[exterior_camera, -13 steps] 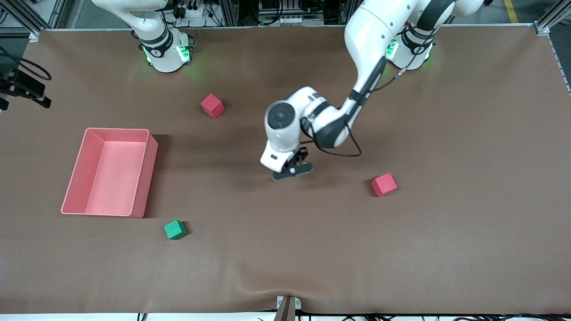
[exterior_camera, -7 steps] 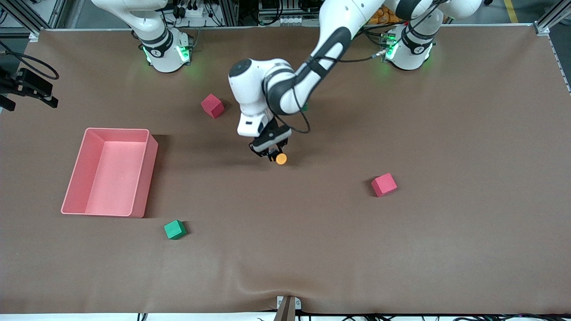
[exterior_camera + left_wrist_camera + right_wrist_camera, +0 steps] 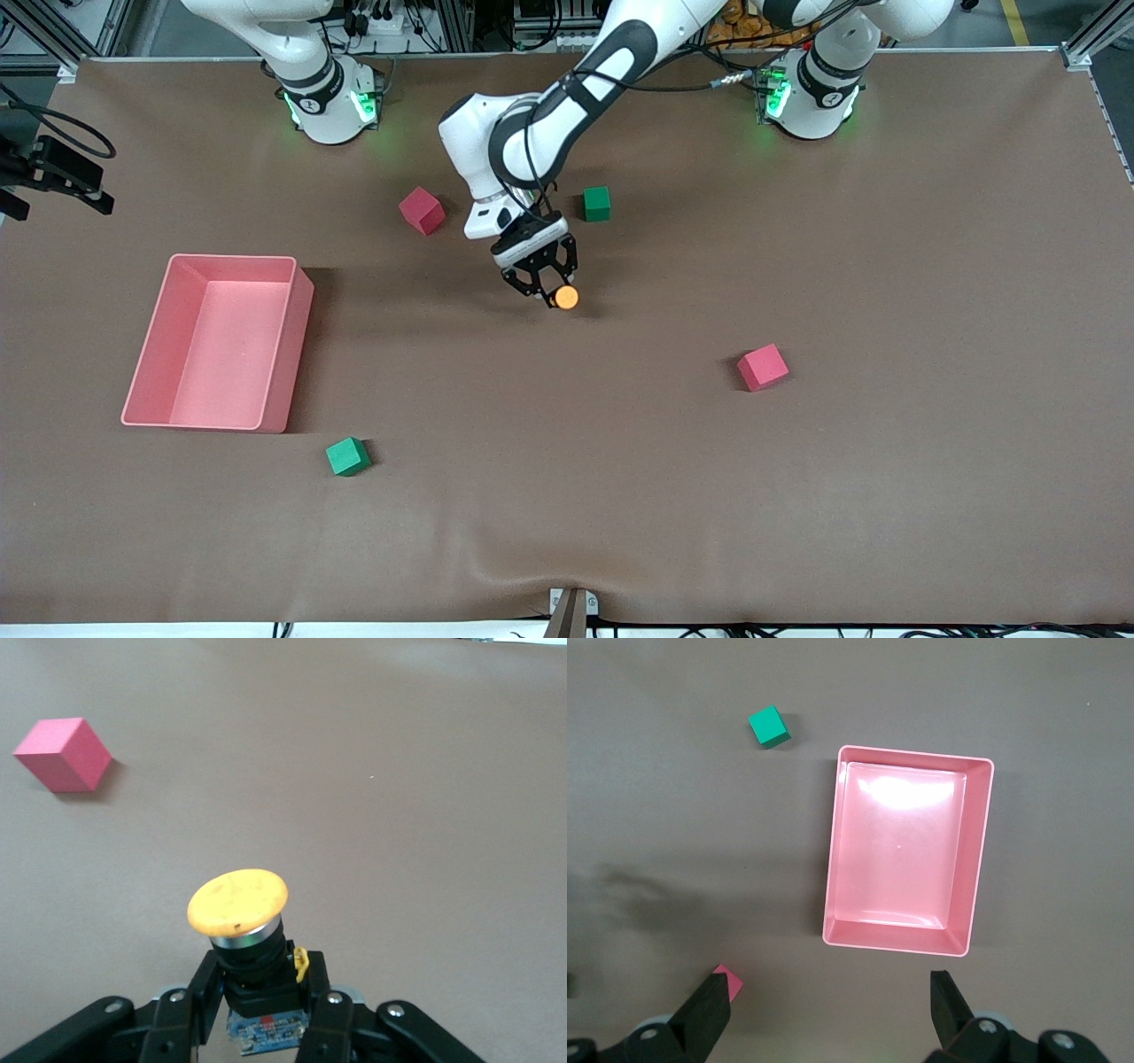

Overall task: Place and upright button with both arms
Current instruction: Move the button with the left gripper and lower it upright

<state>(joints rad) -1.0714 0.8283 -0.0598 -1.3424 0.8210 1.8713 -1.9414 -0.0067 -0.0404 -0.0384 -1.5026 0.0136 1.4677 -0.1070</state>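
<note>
Here, button (image 3: 237, 904) clamped between left gripper (image 3: 257, 1014) jaws, cap outward; right gripper (image 3: 828, 1014) jaws wide.

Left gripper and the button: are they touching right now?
Touching. The left wrist view shows the left gripper with both fingers pressed against the button, clamping its black body.

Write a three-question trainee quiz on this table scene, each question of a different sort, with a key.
1. True or false: the left tool is shut on the button.
2. How many foam cubes lie on the table in the front view? A) two B) three C) four
3. Fill in: the right tool hangs open above the pink ____.

Key
1. True; its fingers clamp the black body under the orange cap.
2. C: two red cubes and two green cubes.
3. Bin.
</note>
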